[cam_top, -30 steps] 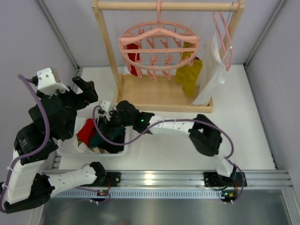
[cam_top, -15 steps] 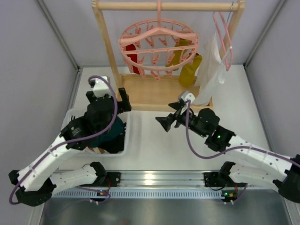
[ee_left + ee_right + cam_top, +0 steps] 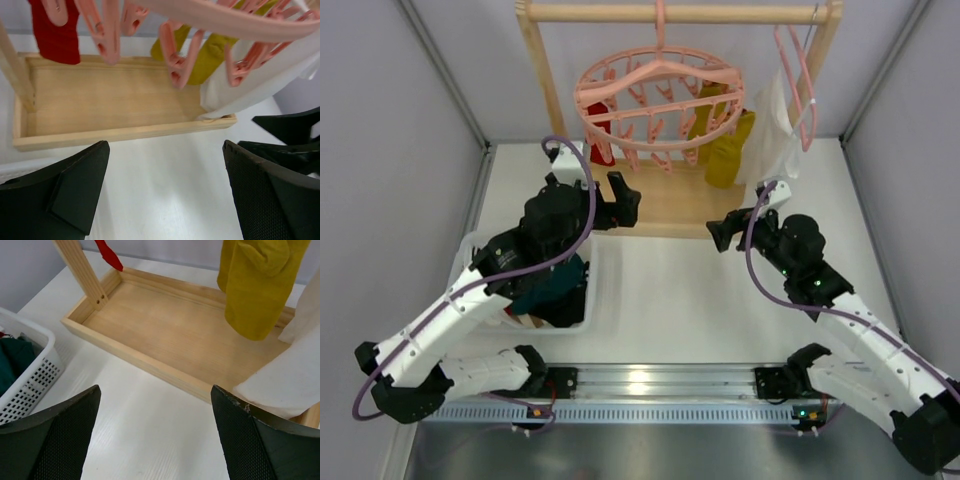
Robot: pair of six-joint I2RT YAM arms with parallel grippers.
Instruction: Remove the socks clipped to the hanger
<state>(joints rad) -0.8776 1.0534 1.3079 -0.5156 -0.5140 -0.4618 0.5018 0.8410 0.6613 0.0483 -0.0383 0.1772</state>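
while both arms reach toward the wooden rack [image 3: 670, 205], we see the hanger [image 3: 658, 95] hooked on the rack's top bar, upper centre of the top view. a red sock [image 3: 601, 138] hangs from its left side. two mustard socks [image 3: 727, 152] hang from its right side, just beside the white cloth [image 3: 775, 130] on the slim pink hanger [image 3: 796, 75].

left gripper [image 3: 165, 197]: jaws wide apart, nothing between them, facing the rack base, with the pink clips [image 3: 107, 30] along the top of its wrist view.

right gripper [image 3: 155, 440]: jaws also spread wide and empty, facing the rack base from right of centre. we see a mustard sock in the upper right of its wrist view.

neither gripper touches a sock.

the white basket [image 3: 470, 262] sits left of centre in the top view, under the left arm, with a teal sock [image 3: 552, 288] inside. we can't tell what else is in it.
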